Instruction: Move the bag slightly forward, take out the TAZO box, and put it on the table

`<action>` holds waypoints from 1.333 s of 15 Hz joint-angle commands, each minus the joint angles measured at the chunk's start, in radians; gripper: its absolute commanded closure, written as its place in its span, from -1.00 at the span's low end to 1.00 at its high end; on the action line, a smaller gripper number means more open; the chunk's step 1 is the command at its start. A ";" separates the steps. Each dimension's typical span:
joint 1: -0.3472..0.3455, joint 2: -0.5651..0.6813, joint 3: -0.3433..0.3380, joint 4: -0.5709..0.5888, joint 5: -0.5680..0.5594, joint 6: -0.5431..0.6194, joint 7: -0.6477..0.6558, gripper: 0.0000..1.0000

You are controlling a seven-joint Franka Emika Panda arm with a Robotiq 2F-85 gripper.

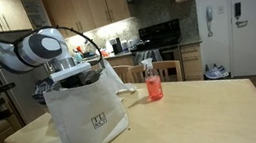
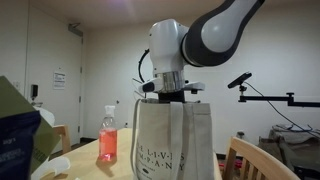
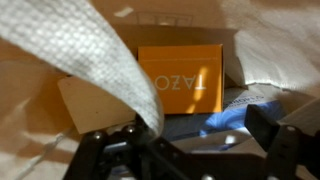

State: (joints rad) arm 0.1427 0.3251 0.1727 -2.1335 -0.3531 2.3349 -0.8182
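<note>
The white cloth bag (image 1: 90, 115) stands upright on the tan table (image 1: 213, 114); it also shows in an exterior view (image 2: 178, 140). My gripper (image 1: 75, 72) reaches down into the bag's open top in both exterior views (image 2: 172, 96). In the wrist view the orange TAZO box (image 3: 180, 78) lies inside the bag, just beyond my open jaws (image 3: 185, 150), which hold nothing. A white bag handle strap (image 3: 105, 65) crosses in front of the box and hangs down toward the jaws.
A red-pink bottle (image 1: 152, 86) stands on the table next to the bag, also seen in an exterior view (image 2: 108, 142). A blue-and-green snack bag (image 2: 15, 140) stands close to that camera. A blue packet (image 3: 240, 115) lies inside the bag beside the box.
</note>
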 commanded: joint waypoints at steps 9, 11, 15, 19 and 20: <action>0.032 -0.164 -0.003 -0.085 -0.104 0.003 0.081 -1.00; 0.029 -0.178 -0.004 -0.101 -0.111 0.014 0.094 -1.00; 0.026 -0.185 -0.013 -0.118 -0.154 0.023 0.135 -1.00; 0.026 -0.167 -0.017 -0.105 -0.192 0.024 0.163 -1.00; 0.027 -0.163 -0.017 -0.100 -0.199 0.023 0.162 -1.00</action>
State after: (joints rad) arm 0.1672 0.1742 0.1609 -2.2223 -0.5107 2.3402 -0.6969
